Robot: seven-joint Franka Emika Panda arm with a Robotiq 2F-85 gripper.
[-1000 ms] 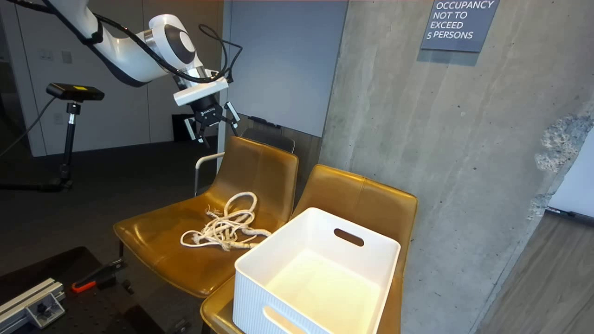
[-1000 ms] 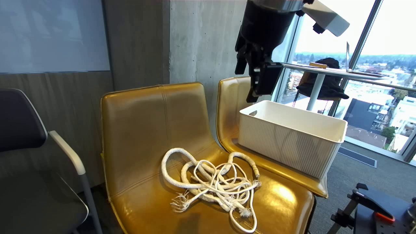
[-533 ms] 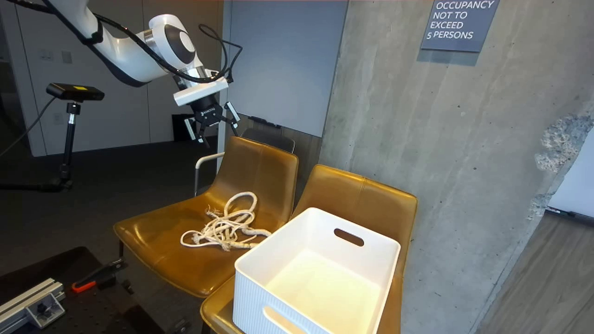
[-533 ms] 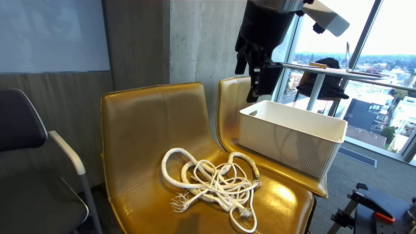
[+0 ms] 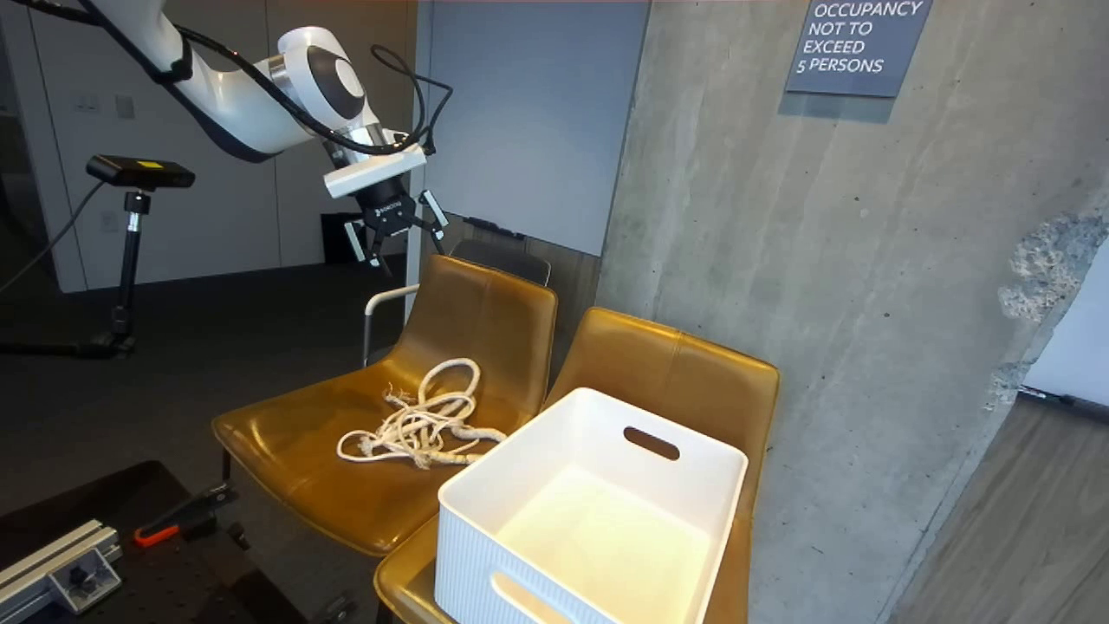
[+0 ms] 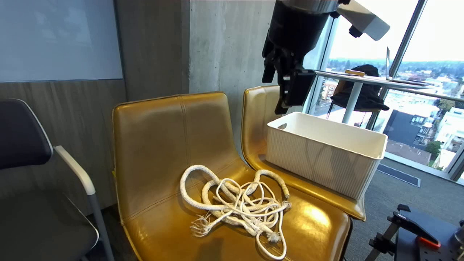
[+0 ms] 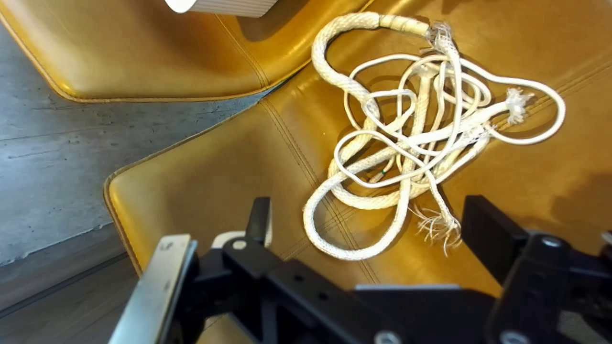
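Observation:
My gripper is open and empty, raised above the tan leather chair. It also shows in an exterior view and in the wrist view, where its black fingers stand wide apart. A tangled white rope lies below on the chair seat, with thick and thin loops and frayed ends. The rope shows in both exterior views. The gripper does not touch it. A white ribbed bin stands beside it on a second tan chair; its visible inside is empty. In the wrist view only the bin's corner shows.
A concrete wall rises behind the chairs. A dark office chair with a pale armrest stands beside them. A camera on a stand and a black table with a red-tipped clamp are nearby. A round table stands by the window.

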